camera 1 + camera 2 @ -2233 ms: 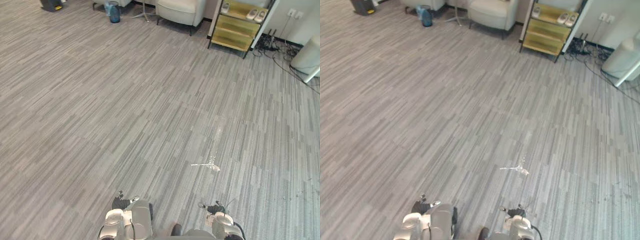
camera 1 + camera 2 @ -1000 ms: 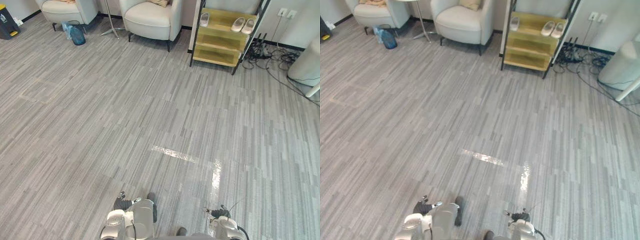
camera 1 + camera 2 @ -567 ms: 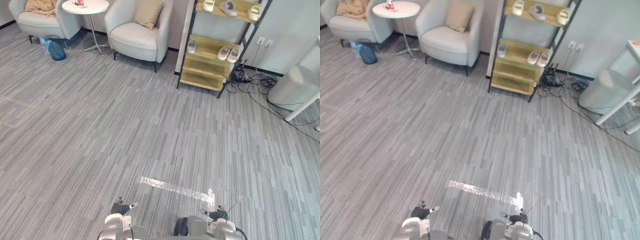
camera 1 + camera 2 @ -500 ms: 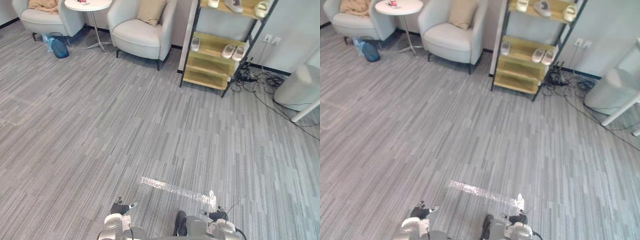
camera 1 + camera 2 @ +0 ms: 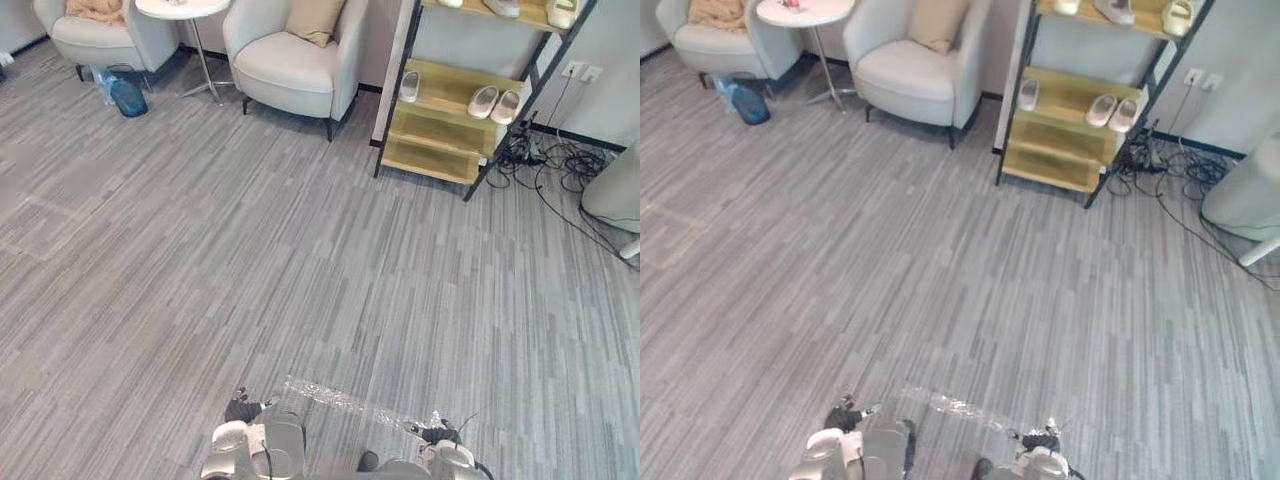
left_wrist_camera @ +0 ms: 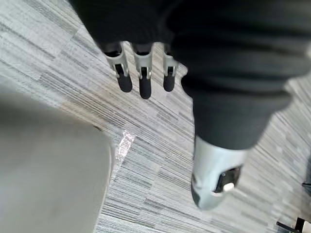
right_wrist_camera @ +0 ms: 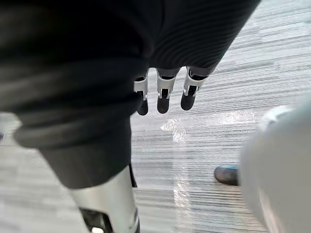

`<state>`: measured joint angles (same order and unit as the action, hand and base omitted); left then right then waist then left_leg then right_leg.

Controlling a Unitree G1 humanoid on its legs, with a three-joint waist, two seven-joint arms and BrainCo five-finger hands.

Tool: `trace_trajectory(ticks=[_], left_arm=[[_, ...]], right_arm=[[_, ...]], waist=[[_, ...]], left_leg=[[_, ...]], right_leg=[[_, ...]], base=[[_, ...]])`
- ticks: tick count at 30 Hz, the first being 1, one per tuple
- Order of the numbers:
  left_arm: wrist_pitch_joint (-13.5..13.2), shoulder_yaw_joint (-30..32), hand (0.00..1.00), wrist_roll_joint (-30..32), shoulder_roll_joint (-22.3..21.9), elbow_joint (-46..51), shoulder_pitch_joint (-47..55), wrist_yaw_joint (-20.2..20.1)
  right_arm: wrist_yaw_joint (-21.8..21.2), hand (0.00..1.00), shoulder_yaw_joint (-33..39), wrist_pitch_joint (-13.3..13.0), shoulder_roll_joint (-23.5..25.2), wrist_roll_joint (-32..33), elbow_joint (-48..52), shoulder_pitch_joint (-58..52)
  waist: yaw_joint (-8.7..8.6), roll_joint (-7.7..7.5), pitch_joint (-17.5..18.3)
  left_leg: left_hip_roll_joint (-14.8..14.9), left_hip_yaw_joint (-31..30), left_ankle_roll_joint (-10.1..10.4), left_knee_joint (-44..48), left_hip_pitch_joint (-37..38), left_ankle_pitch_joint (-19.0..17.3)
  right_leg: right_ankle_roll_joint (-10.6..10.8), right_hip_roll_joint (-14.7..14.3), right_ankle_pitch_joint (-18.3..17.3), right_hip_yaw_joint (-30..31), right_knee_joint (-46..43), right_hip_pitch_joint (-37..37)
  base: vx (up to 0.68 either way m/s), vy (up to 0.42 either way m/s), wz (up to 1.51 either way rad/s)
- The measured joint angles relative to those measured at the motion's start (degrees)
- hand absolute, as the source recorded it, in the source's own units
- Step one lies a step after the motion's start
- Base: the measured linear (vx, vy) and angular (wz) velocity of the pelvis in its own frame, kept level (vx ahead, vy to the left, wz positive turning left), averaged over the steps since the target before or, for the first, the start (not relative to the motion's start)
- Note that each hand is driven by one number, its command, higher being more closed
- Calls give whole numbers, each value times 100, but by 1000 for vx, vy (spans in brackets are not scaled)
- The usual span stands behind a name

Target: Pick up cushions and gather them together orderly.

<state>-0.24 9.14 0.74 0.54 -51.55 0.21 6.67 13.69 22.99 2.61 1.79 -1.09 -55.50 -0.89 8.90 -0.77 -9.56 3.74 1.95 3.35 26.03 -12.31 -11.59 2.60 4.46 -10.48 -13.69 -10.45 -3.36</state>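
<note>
A tan cushion (image 5: 315, 18) leans upright against the back of a pale armchair (image 5: 290, 65) at the far side of the room. A crumpled tan cloth or cushion (image 5: 95, 10) lies on a second armchair (image 5: 100, 35) at the far left. My left hand (image 6: 141, 73) hangs low over the grey floor with straight fingers and holds nothing. My right hand (image 7: 167, 90) hangs the same way, also without anything in it. Both hands (image 5: 240, 410) (image 5: 435, 435) are far from the cushions.
A yellow shoe rack (image 5: 470, 110) with pale shoes stands right of the armchair, with a tangle of cables (image 5: 560, 165) beside it. A round white side table (image 5: 180, 8) and a blue bin (image 5: 127, 97) sit between the chairs. A white object (image 5: 615, 190) is at the right edge.
The camera has turned and moved: the armchairs, side table and shoe rack have come into view and sit fuller in the picture. Both hands still hang low and hold nothing.
</note>
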Motion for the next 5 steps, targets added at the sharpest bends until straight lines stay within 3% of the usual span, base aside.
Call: trace_trajectory(ticks=[5], left_arm=[[3, -197, 0, 84, 15, -147, -67, -76]], right_arm=[[-33, 0, 12, -62, 149, 9, 22, -101]], waist=[[-3, -95, 164]], left_leg=[[-188, 97, -103, -475, 352, 62]], right_leg=[[62, 145, 37, 133, 216, -106]], base=[[85, 13, -10]])
